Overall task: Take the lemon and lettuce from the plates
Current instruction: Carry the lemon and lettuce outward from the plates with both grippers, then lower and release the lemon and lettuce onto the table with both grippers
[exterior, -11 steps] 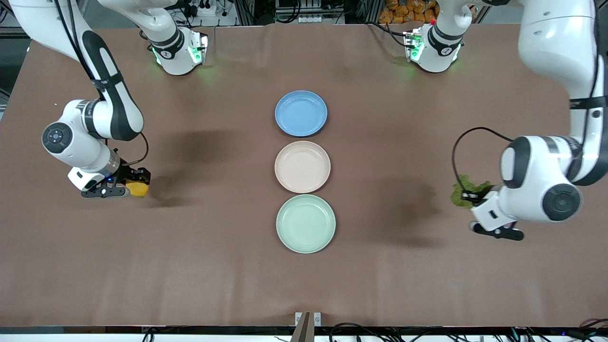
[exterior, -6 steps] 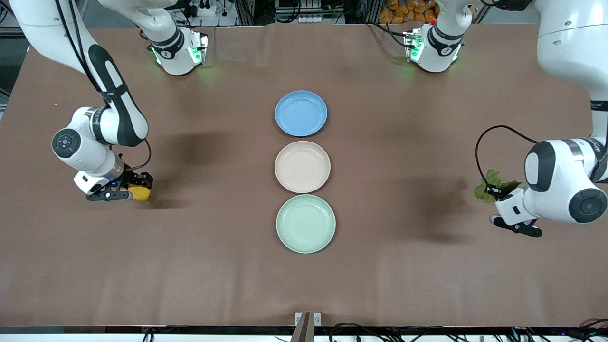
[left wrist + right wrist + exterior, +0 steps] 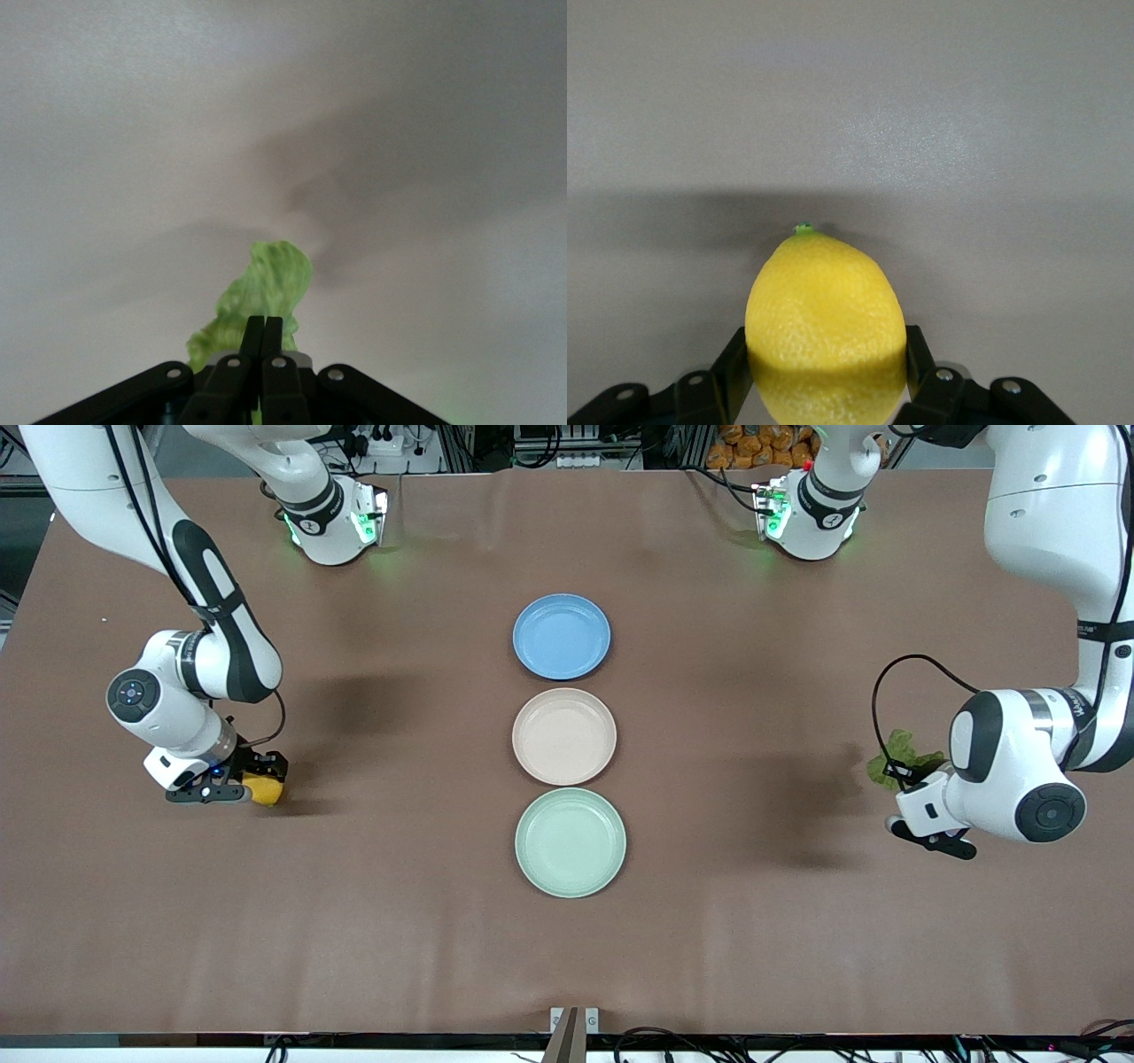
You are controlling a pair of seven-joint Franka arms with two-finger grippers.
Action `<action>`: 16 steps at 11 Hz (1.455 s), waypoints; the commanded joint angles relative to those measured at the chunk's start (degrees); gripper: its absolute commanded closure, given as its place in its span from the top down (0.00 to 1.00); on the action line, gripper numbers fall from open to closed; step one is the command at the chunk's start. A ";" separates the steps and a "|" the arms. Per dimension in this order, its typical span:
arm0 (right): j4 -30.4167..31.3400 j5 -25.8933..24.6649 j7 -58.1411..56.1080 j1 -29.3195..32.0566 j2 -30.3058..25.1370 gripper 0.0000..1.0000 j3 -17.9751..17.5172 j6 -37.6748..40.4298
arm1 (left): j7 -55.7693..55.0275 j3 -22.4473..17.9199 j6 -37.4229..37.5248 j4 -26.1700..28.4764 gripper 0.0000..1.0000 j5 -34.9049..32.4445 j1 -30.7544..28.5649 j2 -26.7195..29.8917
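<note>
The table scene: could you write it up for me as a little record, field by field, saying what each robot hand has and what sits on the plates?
right end effector: shut on the lemon, low over bare table toward the right arm's end
left end effector: shut on the lettuce, over bare table toward the left arm's end
beige plate: nothing on it
mint plate: nothing on it, nearest the front camera
blue plate: nothing on it, farthest from the camera

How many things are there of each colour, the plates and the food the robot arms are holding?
Blue: 1, the blue plate
Beige: 1, the beige plate
Mint green: 1, the mint plate
Yellow: 1, the lemon
Light green: 1, the lettuce
Total: 5
</note>
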State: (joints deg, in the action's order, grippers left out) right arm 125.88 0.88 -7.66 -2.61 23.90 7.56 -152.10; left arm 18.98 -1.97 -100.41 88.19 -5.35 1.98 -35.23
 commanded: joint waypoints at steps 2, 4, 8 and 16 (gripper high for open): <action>-0.29 0.79 -0.25 0.77 0.89 1.00 -0.36 -0.93 | 0.62 0.13 1.27 0.06 1.00 -0.80 0.13 0.33; -0.81 0.79 -0.42 0.59 -2.17 1.00 -0.36 2.65 | 0.18 0.21 1.44 -0.56 1.00 -0.98 0.40 0.34; -11.43 0.70 -0.34 0.15 -5.17 1.00 -0.27 26.54 | -0.08 0.39 1.36 -1.70 1.00 -0.89 1.63 1.04; -25.68 0.61 -0.34 -0.64 -8.24 1.00 -0.27 44.60 | -11.84 3.99 0.04 -0.93 1.00 0.43 2.42 8.22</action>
State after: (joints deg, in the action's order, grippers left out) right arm 102.48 0.89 -7.61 -2.86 17.65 7.39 -109.62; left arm 12.04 0.62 -100.21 83.89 -5.32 5.14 -32.98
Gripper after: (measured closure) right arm 0.000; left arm 0.000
